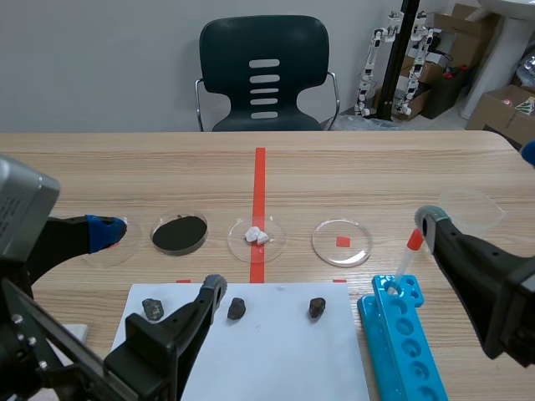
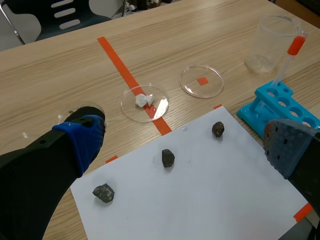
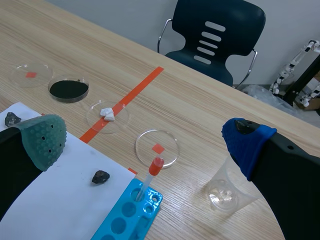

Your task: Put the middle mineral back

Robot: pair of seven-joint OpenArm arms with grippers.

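The middle mineral (image 1: 236, 309) lies on the paper (image 1: 267, 359), in a row between the left mineral (image 1: 151, 308) and the right mineral (image 1: 317, 307). It is apart from both and nothing touches it. The left gripper (image 1: 159, 259) is over the paper's left part, its fingers spread wide and holding nothing. In its wrist view the middle mineral sits ahead of it, between the two fingers and clear of each; in the scene view one fingertip shows just beside that mineral, on its left. Beyond the paper four dishes run in a row across the counter (image 1: 376, 167). The left end dish (image 3: 31, 75) has a red mark under it, and next to it is the black-powder dish (image 1: 180, 234). The white-bits dish (image 1: 257, 237) rests on the tape line (image 1: 260, 180), straight beyond the middle mineral, and the last dish (image 1: 342, 242) lies over a red square. The right gripper (image 1: 481, 188) is off the paper's right side, its fingers also wide apart and empty. In its wrist view the last dish and the pipette (image 3: 151, 175) lie ahead between the fingers. The blue rack (image 1: 401, 334) lies just beside the paper's right edge, and the red-bulbed pipette stands in a hole at its far end. A clear cup (image 2: 272, 45) stands beyond the rack, near the right gripper's blue-padded finger. A dark chair (image 1: 264, 75) stands at the counter's far side.
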